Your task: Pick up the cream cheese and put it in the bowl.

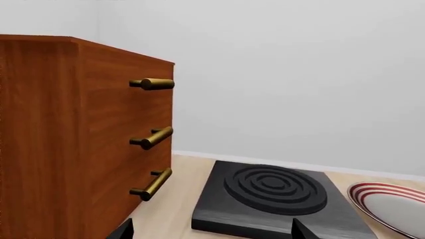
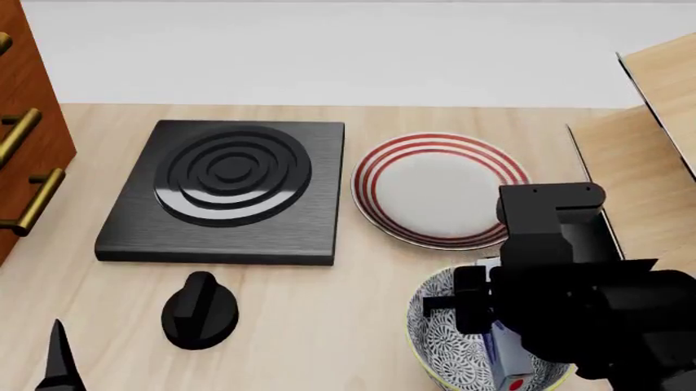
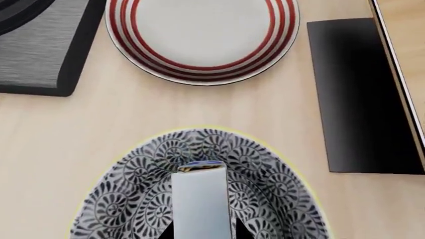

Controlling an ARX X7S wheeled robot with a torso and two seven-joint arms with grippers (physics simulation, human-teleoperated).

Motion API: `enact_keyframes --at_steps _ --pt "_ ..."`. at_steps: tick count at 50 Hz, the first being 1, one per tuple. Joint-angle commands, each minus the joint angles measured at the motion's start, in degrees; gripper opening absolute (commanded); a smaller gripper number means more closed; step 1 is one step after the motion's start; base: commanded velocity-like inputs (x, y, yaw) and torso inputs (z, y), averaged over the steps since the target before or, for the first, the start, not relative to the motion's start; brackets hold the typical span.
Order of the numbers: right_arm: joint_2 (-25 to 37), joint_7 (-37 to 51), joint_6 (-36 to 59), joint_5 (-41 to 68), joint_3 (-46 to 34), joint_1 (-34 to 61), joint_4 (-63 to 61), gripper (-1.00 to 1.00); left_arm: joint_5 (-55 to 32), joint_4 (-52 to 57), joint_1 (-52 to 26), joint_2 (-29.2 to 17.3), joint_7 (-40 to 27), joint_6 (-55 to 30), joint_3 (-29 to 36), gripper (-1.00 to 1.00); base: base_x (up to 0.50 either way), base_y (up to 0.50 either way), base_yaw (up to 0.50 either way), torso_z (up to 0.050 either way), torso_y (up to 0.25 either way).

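Observation:
The cream cheese (image 3: pixel 199 199), a silver-grey box with a blue label at its far end, stands inside the blue-and-white floral bowl (image 3: pixel 279 174). My right gripper (image 3: pixel 201 232) is shut on it, with a black fingertip against each long side. In the head view the bowl (image 2: pixel 441 326) sits at the front right, and the box (image 2: pixel 507 362) shows its red end under my right arm (image 2: pixel 576 285), which hides the gripper. My left gripper (image 1: pixel 211 233) is open and empty, low at the front left, facing the stove; one of its fingers (image 2: pixel 60 362) shows in the head view.
A white plate with red rings (image 2: pixel 441 189) lies just behind the bowl. A black stove plate (image 2: pixel 228 191) sits at the centre left, with a black knob (image 2: pixel 199 311) in front of it. A wooden cabinet with brass handles (image 1: pixel 79 134) stands at the left. A wooden box (image 2: pixel 653 163) stands at the right.

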Motion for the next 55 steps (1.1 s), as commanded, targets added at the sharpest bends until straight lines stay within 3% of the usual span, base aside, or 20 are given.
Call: enact_keyframes --at_steps 1,12,13,37,55 --pt "-0.44 -0.51 0.28 -1.52 0.23 0.69 0.68 -1.00 0.01 0.11 0.18 -0.09 -0.15 0.25 0.17 1.00 0.00 0.00 0.00 0.000 0.000" --pt "-0.98 -0.97 -0.02 -2.09 -0.09 0.87 1.98 -1.00 0.01 0.11 0.09 -0.23 -0.31 0.16 0.34 1.00 0.00 0.00 0.00 0.000 0.001" --pt "-1.00 -0.92 -0.01 -2.13 -0.12 0.91 1.92 1.00 -0.09 0.21 0.08 -0.29 -0.33 0.04 0.32 1.00 0.00 0.00 0.00 0.000 0.000" --pt "0.39 2.01 2.20 -0.37 1.01 1.62 -2.31 1.00 -0.31 0.19 0.16 -0.59 -0.59 0.41 0.41 1.00 0.00 0.00 0.00 0.000 0.000" --pt "4.63 8.73 5.96 5.24 4.72 1.89 -13.36 1.00 -0.36 0.04 -0.08 -0.67 -0.85 0.41 0.65 1.00 0.00 0.00 0.00 0.000 0.000"
